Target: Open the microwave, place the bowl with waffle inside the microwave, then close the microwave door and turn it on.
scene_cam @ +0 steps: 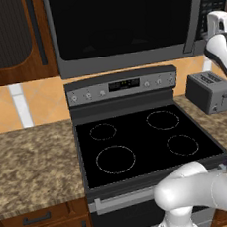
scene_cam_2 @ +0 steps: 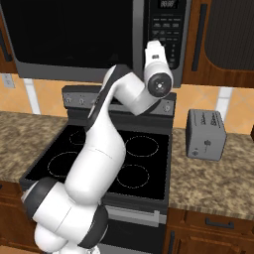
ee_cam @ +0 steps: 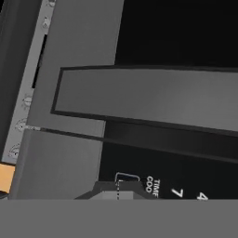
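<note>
The microwave (scene_cam: 125, 24) hangs above the stove (scene_cam: 143, 142), a wide dark-gray box set between brown wooden cabinets (scene_cam: 12, 42). The microwave door (scene_cam_2: 74, 34) lies flush with its gray frame, shut, and the black glass is too dark to tell what sits inside. Its long dark bar handle (scene_cam: 194, 14) stands upright at the door's right edge, and just beyond it is the button keypad panel (scene_cam_2: 167, 30) with a small display at the top.

The arm reaches up to that panel. In the right base view the white hand sits against the lower part of the keypad, with the gripper (scene_cam_2: 155, 45) pointed into the buttons. In the hand view the handle (ee_cam: 153, 97) runs across the picture as a broad gray bar, and printed key labels show close at the bottom, where the gripper (ee_cam: 117, 188) appears as one dark tip. The jaws are closed together and hold nothing; the tip seems to touch the panel, though the view is too close to be sure.

Below, the black stove top carries four ring-marked burners (scene_cam: 115, 159). A small gray toaster (scene_cam_2: 205, 134) stands on the speckled stone counter (scene_cam: 31, 164) to the stove's right.
</note>
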Motion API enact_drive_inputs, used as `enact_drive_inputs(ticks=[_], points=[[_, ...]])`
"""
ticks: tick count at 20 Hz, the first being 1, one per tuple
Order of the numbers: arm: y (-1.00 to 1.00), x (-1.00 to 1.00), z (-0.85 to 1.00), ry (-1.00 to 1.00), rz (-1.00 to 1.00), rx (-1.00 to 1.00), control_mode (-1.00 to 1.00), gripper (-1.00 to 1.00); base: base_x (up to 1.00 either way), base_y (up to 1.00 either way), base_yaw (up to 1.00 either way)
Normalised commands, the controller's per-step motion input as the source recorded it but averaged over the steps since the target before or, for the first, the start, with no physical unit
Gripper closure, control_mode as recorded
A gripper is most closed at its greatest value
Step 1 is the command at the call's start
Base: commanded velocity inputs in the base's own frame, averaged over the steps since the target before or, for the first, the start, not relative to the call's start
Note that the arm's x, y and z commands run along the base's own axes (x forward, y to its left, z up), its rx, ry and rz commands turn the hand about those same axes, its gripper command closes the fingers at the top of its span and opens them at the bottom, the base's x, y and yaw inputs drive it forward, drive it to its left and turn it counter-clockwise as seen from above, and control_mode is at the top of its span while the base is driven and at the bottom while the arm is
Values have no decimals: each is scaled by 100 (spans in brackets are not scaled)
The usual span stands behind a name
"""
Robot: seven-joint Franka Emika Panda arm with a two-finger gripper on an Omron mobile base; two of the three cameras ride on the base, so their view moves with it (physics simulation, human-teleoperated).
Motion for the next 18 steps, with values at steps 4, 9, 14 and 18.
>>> enact_drive_inputs(ticks=[4,9,14,18], points=[[-12,57,-18,0,0,1,-100,100,0,0,0],[-1,89,-23,0,0,0,-100,100,0,0,0],[0,100,-23,7,0,0,-100,100,0,0,0],[0,100,-9,21,0,0,-100,100,0,0,0]])
